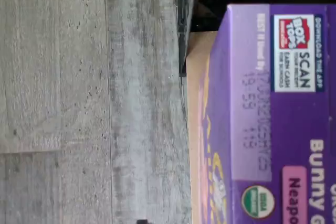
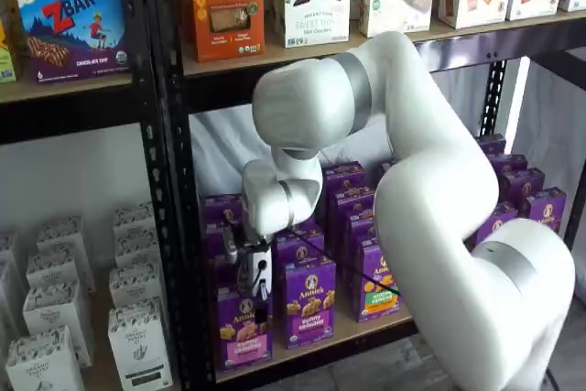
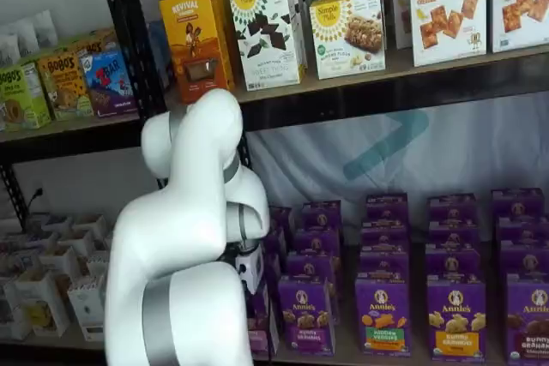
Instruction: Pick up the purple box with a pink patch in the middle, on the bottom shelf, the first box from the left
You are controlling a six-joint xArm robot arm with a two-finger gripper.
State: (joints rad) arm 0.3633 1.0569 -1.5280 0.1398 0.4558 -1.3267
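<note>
The purple box with a pink patch stands upright at the front left of the bottom shelf. The wrist view shows its top face close up, with a Box Tops label and the pink patch. In a shelf view only an edge of the box shows behind the arm. My gripper hangs right at the box's top edge, its white body just above. Its black fingers show side-on, so I cannot tell whether they are open or closed on the box. In a shelf view only the gripper's white body shows.
More purple boxes stand directly to the right, in rows going back. A black shelf post rises just left of the box, with white cartons beyond it. The upper shelf board is overhead. Grey floor lies below the shelf edge.
</note>
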